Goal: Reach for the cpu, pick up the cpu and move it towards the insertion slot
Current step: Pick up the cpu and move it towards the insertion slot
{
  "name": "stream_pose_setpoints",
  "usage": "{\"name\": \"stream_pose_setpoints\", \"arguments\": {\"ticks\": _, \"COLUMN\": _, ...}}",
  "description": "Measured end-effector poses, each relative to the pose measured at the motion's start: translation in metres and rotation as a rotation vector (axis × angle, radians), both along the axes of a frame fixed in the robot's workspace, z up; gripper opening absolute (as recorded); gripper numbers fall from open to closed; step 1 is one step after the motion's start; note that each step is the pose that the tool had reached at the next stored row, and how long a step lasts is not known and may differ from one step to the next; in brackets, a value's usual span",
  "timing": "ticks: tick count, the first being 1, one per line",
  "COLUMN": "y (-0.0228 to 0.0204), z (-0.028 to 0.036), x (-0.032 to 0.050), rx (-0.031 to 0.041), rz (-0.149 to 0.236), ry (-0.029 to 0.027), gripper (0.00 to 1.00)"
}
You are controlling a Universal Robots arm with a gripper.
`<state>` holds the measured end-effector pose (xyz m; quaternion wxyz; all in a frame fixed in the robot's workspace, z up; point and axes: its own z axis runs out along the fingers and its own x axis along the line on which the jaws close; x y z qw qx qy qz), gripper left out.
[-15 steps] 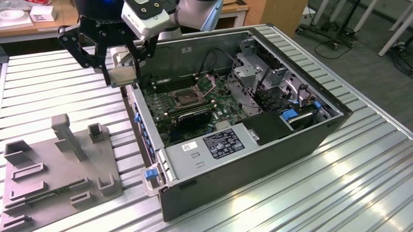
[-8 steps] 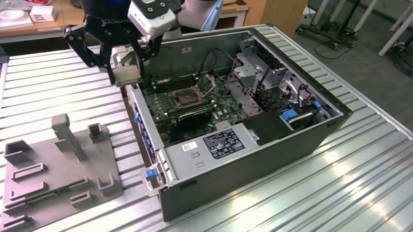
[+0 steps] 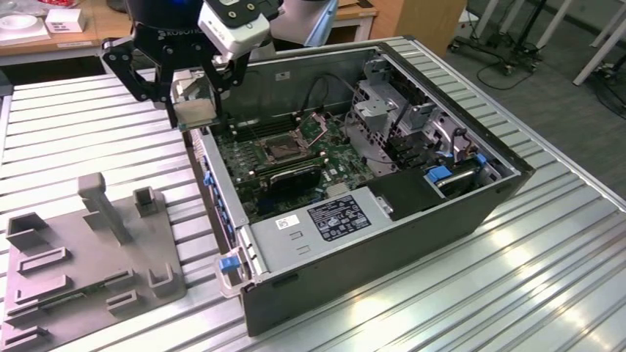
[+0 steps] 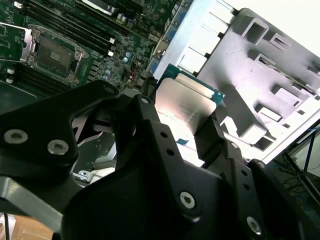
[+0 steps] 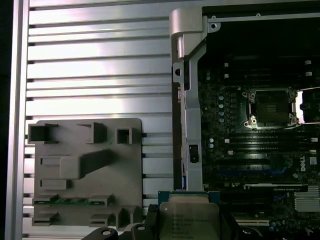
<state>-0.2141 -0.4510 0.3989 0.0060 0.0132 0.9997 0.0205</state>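
— Pinching the cpu [image 3: 195, 111] between its fingers, the gripper [image 3: 193, 110] is seen raised above the left wall of the open computer case [image 3: 391, 183]. Where is the chip held?

— It is held over the case edge, apart from the insertion slot [image 3: 278, 149]; the grey tray [image 3: 88, 257] is seen well aside

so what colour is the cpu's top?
Silvery-beige metal with a blue-green edge, clearest in the second wrist view: cpu, held by the gripper.
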Motion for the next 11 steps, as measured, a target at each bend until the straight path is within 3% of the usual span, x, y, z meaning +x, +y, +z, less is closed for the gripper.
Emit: {"name": "stream_pose_setpoints", "arguments": {"ticks": 11, "y": 0.0007, "z": -0.0004, "x": 0.0008, "rx": 0.0026, "rz": 0.000, "ry": -0.0006, "gripper": 0.55}}
